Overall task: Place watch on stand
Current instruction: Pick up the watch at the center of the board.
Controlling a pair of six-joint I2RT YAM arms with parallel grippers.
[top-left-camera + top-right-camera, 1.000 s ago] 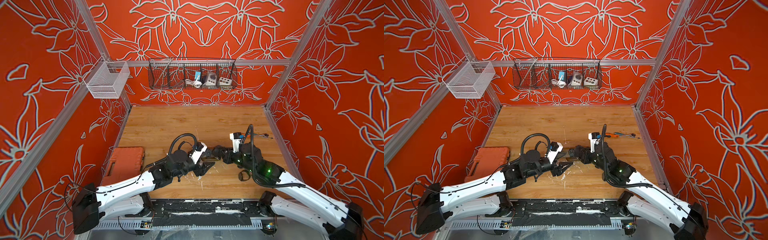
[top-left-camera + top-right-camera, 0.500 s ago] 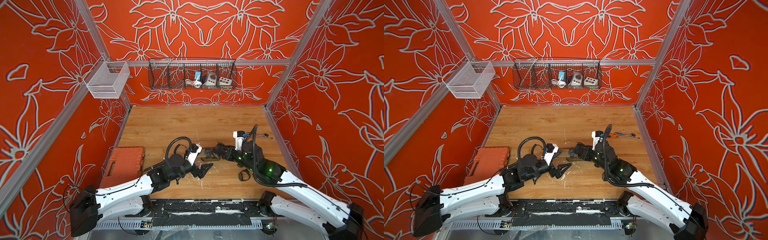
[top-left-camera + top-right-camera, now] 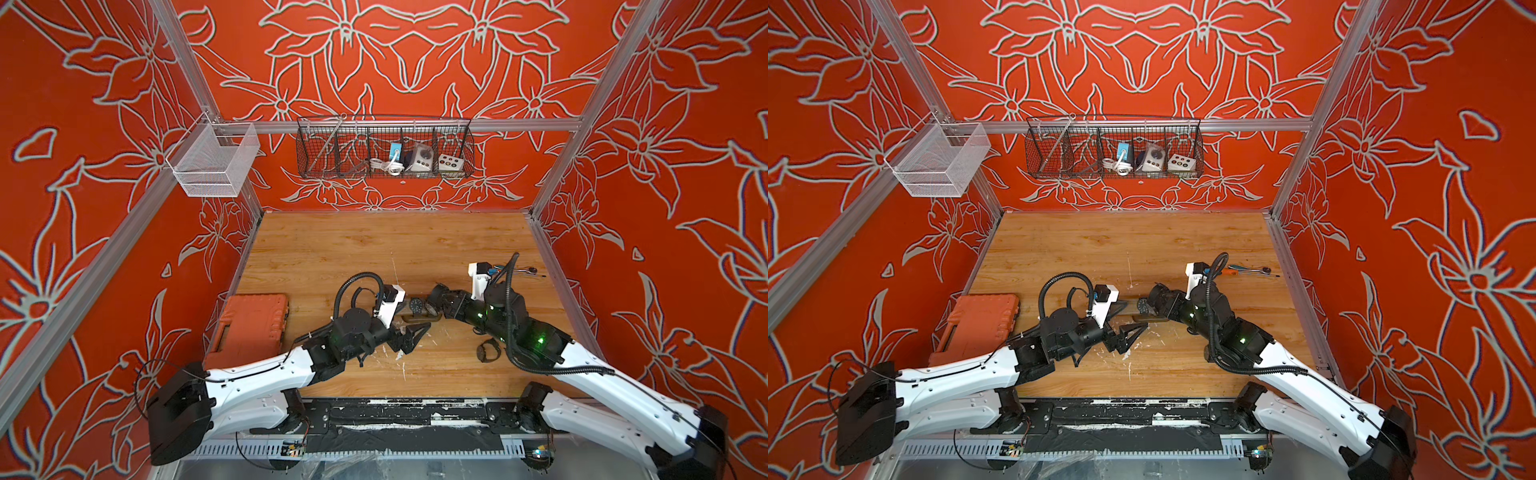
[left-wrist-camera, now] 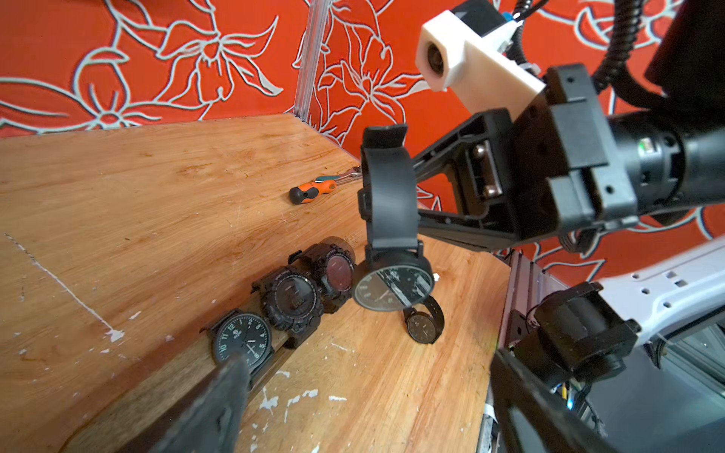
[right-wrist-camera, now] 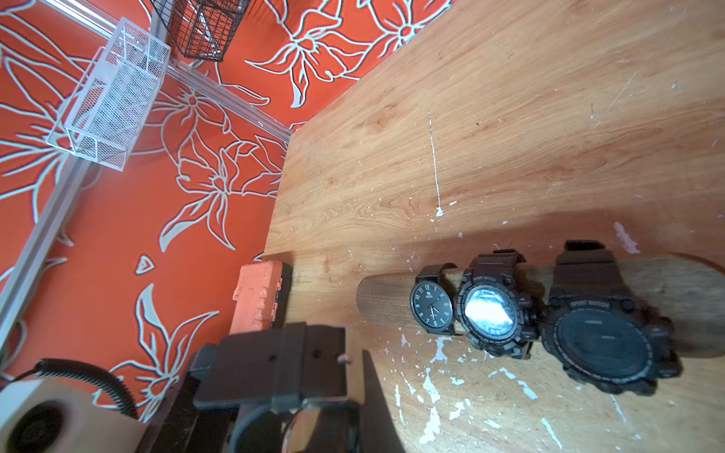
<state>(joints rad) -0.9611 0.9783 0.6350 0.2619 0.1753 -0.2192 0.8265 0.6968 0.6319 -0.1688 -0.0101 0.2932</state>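
Right gripper [image 4: 404, 188] spread inside the watch [image 4: 393, 288] strap; I count three others [image 5: 490, 310] on the stand [image 5: 382, 300]; this one pending.

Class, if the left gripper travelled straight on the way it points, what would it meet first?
Most likely the stand, beside the analog watch; the left gripper looks close, but depth is unclear.

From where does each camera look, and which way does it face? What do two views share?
Top views: high at the front, looking down on the table toward the back wall; left arm and right arm show whole.
Left wrist: low on the left arm, facing along the stand to the right gripper with a watch; own finger shows.
Right wrist: above the stand, facing the orange case; the right gripper shows.
Shared: both wrist views show three watches on the stand.
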